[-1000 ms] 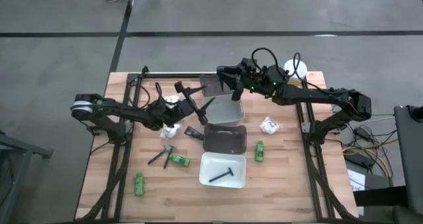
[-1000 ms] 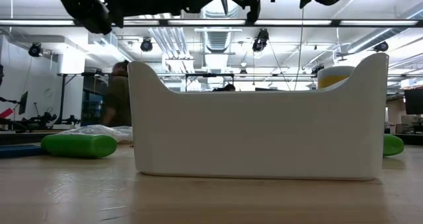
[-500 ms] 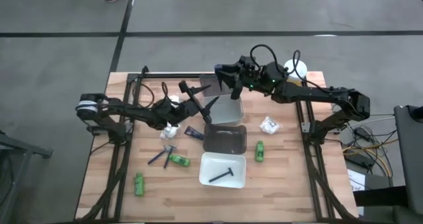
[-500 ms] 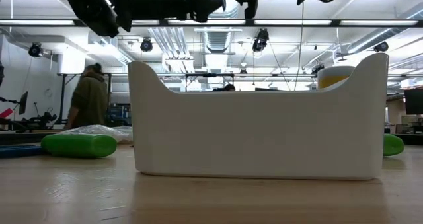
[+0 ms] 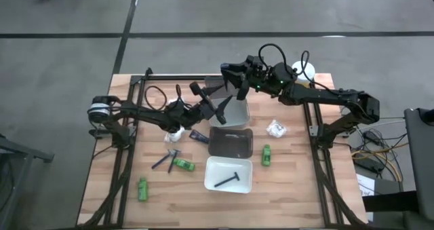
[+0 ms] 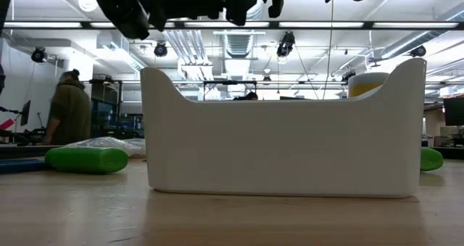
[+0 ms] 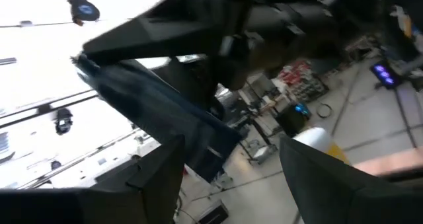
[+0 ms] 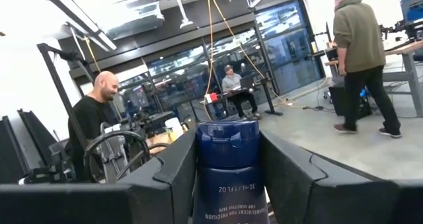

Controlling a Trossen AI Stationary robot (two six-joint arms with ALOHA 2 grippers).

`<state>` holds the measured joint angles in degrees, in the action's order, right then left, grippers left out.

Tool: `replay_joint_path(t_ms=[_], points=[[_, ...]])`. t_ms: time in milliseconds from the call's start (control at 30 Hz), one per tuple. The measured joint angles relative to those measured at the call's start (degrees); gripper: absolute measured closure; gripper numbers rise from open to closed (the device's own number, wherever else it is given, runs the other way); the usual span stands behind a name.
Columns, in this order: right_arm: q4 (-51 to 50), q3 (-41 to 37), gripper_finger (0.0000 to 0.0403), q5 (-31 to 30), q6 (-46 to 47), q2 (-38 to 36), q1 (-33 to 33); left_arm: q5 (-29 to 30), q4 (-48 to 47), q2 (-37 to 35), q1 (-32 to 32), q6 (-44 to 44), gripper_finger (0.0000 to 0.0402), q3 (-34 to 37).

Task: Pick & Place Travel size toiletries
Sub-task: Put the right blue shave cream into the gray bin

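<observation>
Right now the right hand (image 5: 237, 89) sits upper centre of the high view, above the far grey tray (image 5: 234, 112), its fingers (image 8: 173, 178) clamped either side of a dark blue tube (image 8: 228, 168); in the right wrist view the tube stands between the fingers with its long axis running up and down the view. That tray lies well below the hand, so the drop looks like a long descent. Just left of centre, the left hand (image 5: 215, 109) holds its fingers wide apart with nothing between them, hovering beside the same tray's left edge
</observation>
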<state>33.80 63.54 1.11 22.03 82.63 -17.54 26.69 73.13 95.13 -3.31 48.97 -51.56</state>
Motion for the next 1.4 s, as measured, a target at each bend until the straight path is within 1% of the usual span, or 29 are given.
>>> replay_joint_path(t_ms=[167, 300, 567, 867, 1133, 1300, 1400], points=[[0.02, -0.07, 0.0267, -1.16, 0.03, 0.00, -0.03, 0.90, 6.58, 1.12, -0.07, 2.49, 0.0164, -0.27], [0.15, -0.03, 0.0277, -1.19, 0.01, 0.00, -0.04, 1.41, 8.18, 1.80, -0.13, 3.47, 0.0183, -0.18], [1.11, -0.03, 0.0253, -1.30, 0.03, -0.02, -0.04, 1.95, 7.84, 1.82, -0.59, 3.44, 0.0226, 0.21], [1.35, -0.03, 0.0277, -1.30, 0.17, -0.02, 0.02, 1.85, 6.79, 1.75, -1.50, 3.41, 0.0230, 0.14], [1.71, -0.01, 0.0256, -1.37, 0.89, -0.15, 0.09, 1.49, 5.27, 1.75, -2.79, 3.41, 0.0230, -1.91], [1.47, -0.01, 0.0271, -1.30, 0.88, -0.15, 0.39, 1.92, 5.40, 1.77, -3.56, 3.52, 0.0232, -2.22], [1.29, -0.01, 0.0278, -1.17, 0.91, -0.15, 0.42, 1.94, 5.40, 1.77, -3.72, 3.72, 0.0244, -2.22]])
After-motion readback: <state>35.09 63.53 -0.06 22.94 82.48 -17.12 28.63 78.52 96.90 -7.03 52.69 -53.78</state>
